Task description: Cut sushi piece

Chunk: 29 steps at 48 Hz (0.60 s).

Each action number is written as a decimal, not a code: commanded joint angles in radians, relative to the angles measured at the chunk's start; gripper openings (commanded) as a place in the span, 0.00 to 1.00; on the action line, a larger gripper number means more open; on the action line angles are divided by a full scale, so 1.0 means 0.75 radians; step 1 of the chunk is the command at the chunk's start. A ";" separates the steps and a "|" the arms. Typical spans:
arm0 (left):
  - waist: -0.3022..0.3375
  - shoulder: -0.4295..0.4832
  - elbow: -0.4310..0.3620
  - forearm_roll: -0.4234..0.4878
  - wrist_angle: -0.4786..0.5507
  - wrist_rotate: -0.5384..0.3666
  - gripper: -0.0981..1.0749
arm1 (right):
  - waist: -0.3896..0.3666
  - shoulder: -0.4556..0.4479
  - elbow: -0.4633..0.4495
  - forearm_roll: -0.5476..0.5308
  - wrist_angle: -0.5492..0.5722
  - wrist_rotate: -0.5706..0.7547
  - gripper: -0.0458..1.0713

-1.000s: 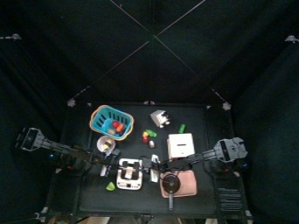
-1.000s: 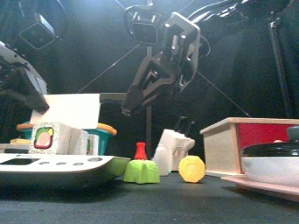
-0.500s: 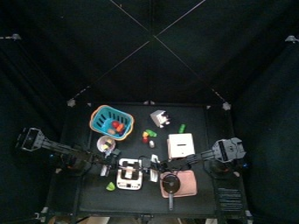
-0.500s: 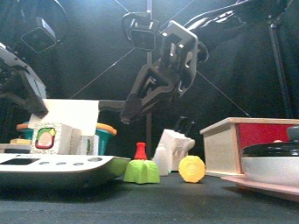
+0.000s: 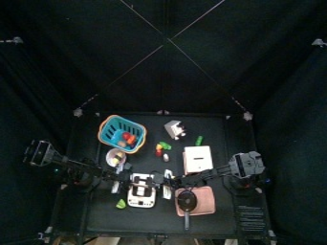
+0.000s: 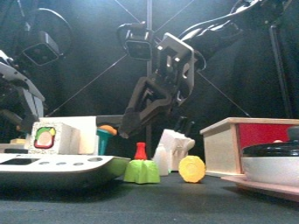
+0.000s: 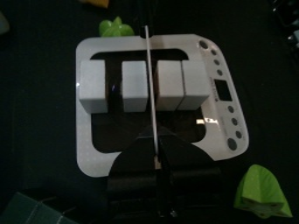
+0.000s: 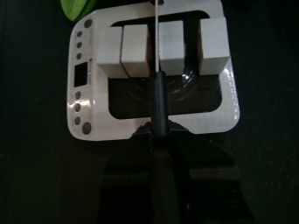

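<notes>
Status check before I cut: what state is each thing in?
white appliance: lying flat, sushi on it.
sushi pieces: four blocks, side by side.
knife: gripped by right gripper, blade lying across the sushi row.
basket: upright, items inside.

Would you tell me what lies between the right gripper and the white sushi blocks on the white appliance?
In the right wrist view, a dark knife spans from the right gripper onto the sushi blocks.
</notes>
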 commanded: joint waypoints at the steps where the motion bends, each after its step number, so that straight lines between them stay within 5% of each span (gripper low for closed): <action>1: -0.006 0.010 -0.027 -0.006 0.000 0.004 0.30 | 0.004 -0.029 -0.033 0.006 -0.010 0.000 0.33; 29: 0.006 0.010 -0.061 0.031 0.008 0.022 0.30 | -0.002 -0.043 -0.035 -0.002 -0.010 -0.004 0.33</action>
